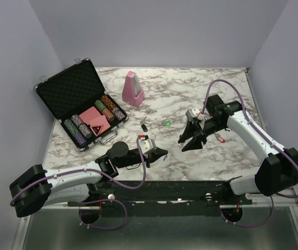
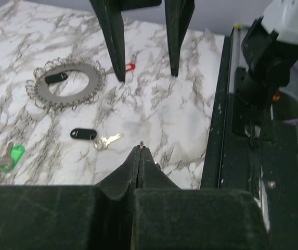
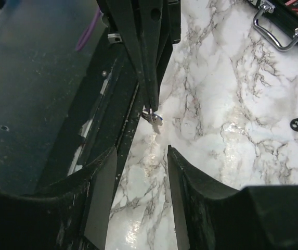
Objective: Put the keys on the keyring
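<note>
Five keys, four in left wrist view: black key upper left, second black key centre left, red key top, green key lower left, plus tiny bluish key mid-frame, right wrist view. One keyring, one pink metronome, one chip case.

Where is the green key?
In the left wrist view the green key lies at the lower left on the marble table, left of a black key and nearer than the keyring.

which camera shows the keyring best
Left wrist view: the keyring lies flat, whole and unblocked, its bumpy rim clear. In the top view the right tool seems to hide it. The right wrist view doesn't catch it at all.
</note>
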Robot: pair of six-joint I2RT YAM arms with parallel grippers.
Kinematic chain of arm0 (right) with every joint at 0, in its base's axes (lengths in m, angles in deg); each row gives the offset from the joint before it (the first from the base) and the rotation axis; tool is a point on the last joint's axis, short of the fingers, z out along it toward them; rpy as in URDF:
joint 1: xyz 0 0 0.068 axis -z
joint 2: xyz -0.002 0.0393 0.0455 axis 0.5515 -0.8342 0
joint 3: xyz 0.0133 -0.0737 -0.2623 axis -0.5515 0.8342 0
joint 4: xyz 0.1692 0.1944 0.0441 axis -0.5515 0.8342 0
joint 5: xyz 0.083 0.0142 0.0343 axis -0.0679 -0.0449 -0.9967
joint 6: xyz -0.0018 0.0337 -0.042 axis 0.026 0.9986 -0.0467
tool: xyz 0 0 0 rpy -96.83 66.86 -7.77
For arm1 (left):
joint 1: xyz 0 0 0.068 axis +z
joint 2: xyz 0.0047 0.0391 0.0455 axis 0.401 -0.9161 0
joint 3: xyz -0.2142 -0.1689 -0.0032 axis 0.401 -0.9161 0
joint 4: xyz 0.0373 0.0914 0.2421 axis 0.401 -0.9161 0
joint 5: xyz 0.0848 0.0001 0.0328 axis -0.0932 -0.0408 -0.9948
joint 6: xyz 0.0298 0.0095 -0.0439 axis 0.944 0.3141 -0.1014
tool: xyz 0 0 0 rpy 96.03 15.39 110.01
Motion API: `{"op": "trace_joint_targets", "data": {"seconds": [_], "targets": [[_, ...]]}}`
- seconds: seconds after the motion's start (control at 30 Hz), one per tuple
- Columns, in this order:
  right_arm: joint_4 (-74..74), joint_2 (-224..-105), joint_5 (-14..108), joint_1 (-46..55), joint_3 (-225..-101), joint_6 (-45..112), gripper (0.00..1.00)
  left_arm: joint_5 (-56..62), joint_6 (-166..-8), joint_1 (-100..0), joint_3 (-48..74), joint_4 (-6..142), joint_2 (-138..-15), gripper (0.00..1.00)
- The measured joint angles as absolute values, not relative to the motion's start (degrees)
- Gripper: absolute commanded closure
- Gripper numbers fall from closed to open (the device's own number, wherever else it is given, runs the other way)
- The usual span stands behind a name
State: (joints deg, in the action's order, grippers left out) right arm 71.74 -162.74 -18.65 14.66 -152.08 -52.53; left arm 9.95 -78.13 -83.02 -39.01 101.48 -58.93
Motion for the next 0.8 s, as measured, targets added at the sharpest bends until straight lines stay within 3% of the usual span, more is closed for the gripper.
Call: {"op": "trace_joint_targets", "data": {"seconds": [0.33, 0.8], "targets": [[55.6, -160.2, -15.1, 9.7, -149.0, -30.3, 0.51, 10.2, -86.6, -83.0, -39.1, 119.2, -65.0, 1.0], [50.9, -158.8, -13.8, 8.9, -148.4, -25.0, 0.66, 10.1, -93.8, -83.0, -37.9, 118.5, -66.4, 1.0]]}}
